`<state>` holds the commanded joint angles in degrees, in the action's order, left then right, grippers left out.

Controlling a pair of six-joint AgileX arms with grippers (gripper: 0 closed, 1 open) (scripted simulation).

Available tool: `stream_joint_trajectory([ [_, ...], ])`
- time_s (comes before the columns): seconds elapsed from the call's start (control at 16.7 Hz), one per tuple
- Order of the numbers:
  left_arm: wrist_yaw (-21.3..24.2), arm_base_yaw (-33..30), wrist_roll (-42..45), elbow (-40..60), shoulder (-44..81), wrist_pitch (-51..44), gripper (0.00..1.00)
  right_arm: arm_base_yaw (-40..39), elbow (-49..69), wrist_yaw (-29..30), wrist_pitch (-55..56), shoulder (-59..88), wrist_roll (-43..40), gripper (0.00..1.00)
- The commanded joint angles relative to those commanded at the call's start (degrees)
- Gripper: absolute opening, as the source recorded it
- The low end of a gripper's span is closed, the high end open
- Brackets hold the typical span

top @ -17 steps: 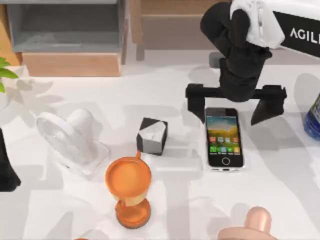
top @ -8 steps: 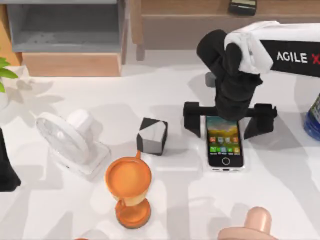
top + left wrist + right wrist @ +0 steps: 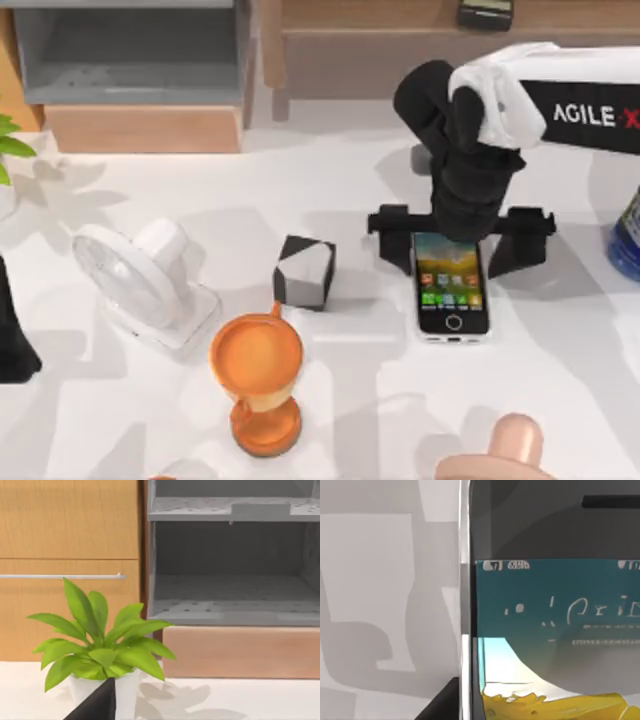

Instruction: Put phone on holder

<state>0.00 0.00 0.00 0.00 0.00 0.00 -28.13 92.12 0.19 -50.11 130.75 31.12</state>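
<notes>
The phone [image 3: 451,295] lies flat on the white table right of centre, its lit screen of colourful icons facing up and its home button toward the near edge. My right gripper [image 3: 457,243] hangs over the phone's far end, open, with one black finger [image 3: 393,238] on each side of the phone, the left one against its edge. The right wrist view looks straight down on the phone [image 3: 550,610] from very close. I cannot tell which object is the holder. My left arm [image 3: 10,335] is parked at the table's left edge.
A black-and-white cube [image 3: 303,272] sits left of the phone, with an orange hourglass-shaped cup [image 3: 257,380] and a white fan [image 3: 145,280] further left. A peach rounded object [image 3: 500,450] is at the near edge, a blue bottle [image 3: 627,240] at the right, a plant [image 3: 100,650] far left, and a dark item [image 3: 485,12] on the wooden ledge.
My right gripper has come down and toward the near edge over the phone's far end, its fingers now closer beside the phone. The phone has shifted slightly to the right.
</notes>
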Motion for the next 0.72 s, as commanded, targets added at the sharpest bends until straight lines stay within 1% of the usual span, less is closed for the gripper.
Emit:
stream_joint_trajectory([
  [0.48, 0.0, 0.0, 0.0, 0.0, 0.0, 0.0, 1.0, 0.0, 0.0, 0.0, 0.0, 0.0, 0.0, 0.02],
  [0.54, 0.0, 0.0, 0.0, 0.0, 0.0, 0.0, 1.0, 0.0, 0.0, 0.0, 0.0, 0.0, 0.0, 0.0],
  [0.72, 0.0, 0.0, 0.0, 0.0, 0.0, 0.0, 1.0, 0.0, 0.0, 0.0, 0.0, 0.0, 0.0, 0.0],
])
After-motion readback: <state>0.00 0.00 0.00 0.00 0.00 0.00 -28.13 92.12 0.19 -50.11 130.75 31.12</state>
